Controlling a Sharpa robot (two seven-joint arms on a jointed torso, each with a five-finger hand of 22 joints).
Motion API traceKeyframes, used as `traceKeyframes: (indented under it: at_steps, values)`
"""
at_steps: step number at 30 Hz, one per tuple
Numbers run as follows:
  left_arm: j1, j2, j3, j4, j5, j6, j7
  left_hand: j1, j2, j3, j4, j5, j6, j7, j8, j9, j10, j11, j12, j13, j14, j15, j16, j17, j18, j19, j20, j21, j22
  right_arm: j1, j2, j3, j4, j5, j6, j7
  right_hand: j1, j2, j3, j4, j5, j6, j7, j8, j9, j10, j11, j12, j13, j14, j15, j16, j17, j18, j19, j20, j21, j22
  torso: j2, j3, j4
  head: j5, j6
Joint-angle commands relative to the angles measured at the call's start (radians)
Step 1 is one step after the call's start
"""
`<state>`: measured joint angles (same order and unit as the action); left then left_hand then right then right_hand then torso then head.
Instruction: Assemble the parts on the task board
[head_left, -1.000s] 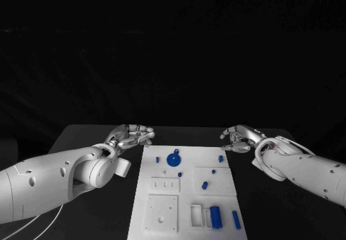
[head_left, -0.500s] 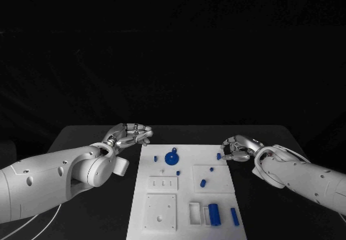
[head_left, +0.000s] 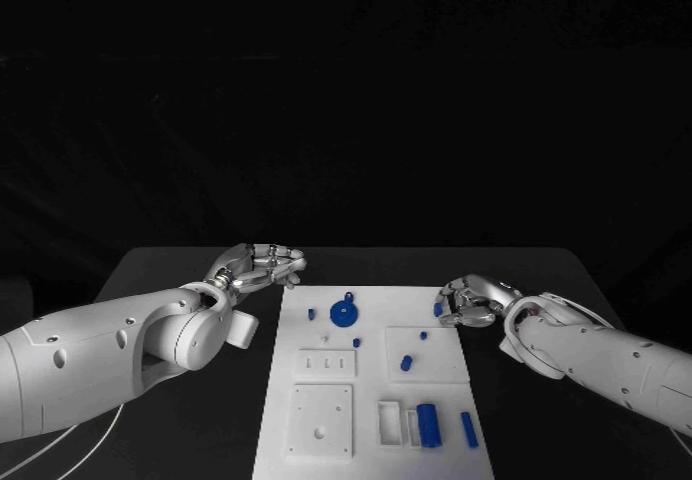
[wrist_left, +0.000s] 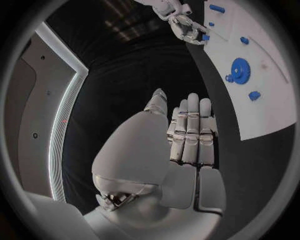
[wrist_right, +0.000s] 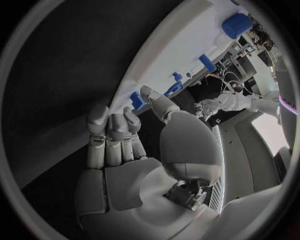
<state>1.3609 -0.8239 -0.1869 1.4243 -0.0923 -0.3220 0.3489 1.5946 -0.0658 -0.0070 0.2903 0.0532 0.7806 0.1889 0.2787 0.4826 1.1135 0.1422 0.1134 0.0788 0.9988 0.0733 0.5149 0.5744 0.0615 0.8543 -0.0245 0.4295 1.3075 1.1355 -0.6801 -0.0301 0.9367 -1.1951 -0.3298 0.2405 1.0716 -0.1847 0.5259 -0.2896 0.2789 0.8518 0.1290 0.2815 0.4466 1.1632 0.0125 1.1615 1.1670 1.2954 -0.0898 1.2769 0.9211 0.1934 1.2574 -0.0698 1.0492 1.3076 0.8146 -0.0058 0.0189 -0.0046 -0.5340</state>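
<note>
Right hand at the board's far right edge, closing on a small peg

Right hand (head_left: 469, 300) has come down beside the task board (head_left: 325, 420), fingers curled round the blue peg (head_left: 438, 310), likely to lift it; grip unconfirmed. Left hand (head_left: 260, 268) hovers off the far left corner, fingers loosely curled, empty, as before

A white task board (head_left: 320, 340) is laid on a black table (head_left: 173, 275). Blue is seen on the gear (head_left: 343, 314) near the board's far edge and on the cylinder (head_left: 427, 425) at its near right corner. Silver hands, left (head_left: 263, 268) and right (head_left: 470, 299), are carried by white arms.
</note>
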Motion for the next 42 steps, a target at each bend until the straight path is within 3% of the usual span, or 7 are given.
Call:
traceKeyframes:
  at_steps: [1,8,18,33,42]
  values:
    - [0.000,0.001,0.001,0.003,-0.003,0.016,0.012,-0.004,-0.005,0.005,0.000,-0.002,0.005,0.002,0.003,0.000,0.001,-0.001,-0.001,0.000,0.001,0.003,-0.007,0.001,0.015,-0.008,0.001,0.005,0.017,-0.001,0.005,0.000,-0.003,0.003,0.018,0.012,0.006,0.012,-0.006,0.003,-0.015,0.002,-0.006,-0.001,-0.001,-0.003,-0.002,-0.004,0.000,0.001,-0.009,-0.005,0.002,0.068,-0.009,0.000,0.000,0.018,0.000,-0.0016,0.0014,-0.001,-0.002]
    - [0.000,0.001,0.001,0.004,-0.003,0.016,0.011,-0.004,-0.005,0.005,0.000,-0.002,0.005,0.002,0.003,0.000,0.001,-0.001,-0.001,0.000,0.001,0.003,-0.007,0.001,0.015,-0.008,0.001,0.005,0.016,-0.004,0.014,0.000,-0.010,0.003,0.020,0.009,0.020,0.034,0.026,0.011,-0.104,0.023,-0.005,0.006,-0.003,0.001,-0.002,0.000,0.001,0.002,-0.009,-0.007,0.006,0.068,-0.008,0.001,0.000,0.016,-0.002,-0.0025,-0.0002,0.000,-0.003]
    - [0.000,0.001,0.001,0.004,-0.003,0.017,0.009,-0.005,-0.004,0.006,0.000,-0.002,0.005,0.002,0.003,0.000,0.001,-0.001,-0.001,0.000,0.001,0.003,-0.007,0.002,0.015,-0.008,0.001,0.005,0.016,-0.006,0.019,0.000,-0.008,0.003,0.018,0.008,0.030,0.046,0.111,0.026,-0.219,0.083,-0.004,0.026,-0.004,0.006,0.001,0.004,0.002,0.004,-0.006,-0.008,0.012,0.068,-0.006,0.002,0.003,0.017,-0.003,-0.0026,-0.0005,0.001,-0.004]
    - [0.000,-0.001,0.001,0.005,-0.003,0.017,0.009,-0.006,-0.003,0.005,0.000,-0.002,0.005,0.002,0.002,0.000,0.001,-0.001,-0.002,-0.001,0.001,0.003,-0.008,0.002,0.015,-0.009,0.001,0.006,0.016,-0.006,0.021,0.000,-0.009,-0.003,0.014,0.001,0.022,0.051,0.148,0.036,-0.229,0.133,-0.018,0.046,0.003,0.009,-0.014,0.006,0.002,0.005,-0.019,-0.008,0.017,0.068,-0.004,0.000,0.007,0.017,-0.003,-0.0028,-0.0016,0.002,-0.004]
    - [0.000,-0.001,0.001,0.005,-0.003,0.017,0.008,-0.006,-0.003,0.005,0.000,-0.002,0.005,0.003,0.002,0.000,0.001,-0.001,-0.002,-0.001,0.001,0.003,-0.008,0.003,0.015,-0.009,0.001,0.006,0.016,-0.006,0.022,0.000,-0.004,-0.004,-0.036,-0.012,0.021,0.063,0.181,0.051,-0.230,0.165,-0.030,0.063,0.014,0.016,-0.025,0.011,0.005,0.005,-0.030,-0.009,0.020,0.068,-0.003,-0.002,0.009,0.016,-0.003,-0.0029,-0.0009,0.000,-0.005]
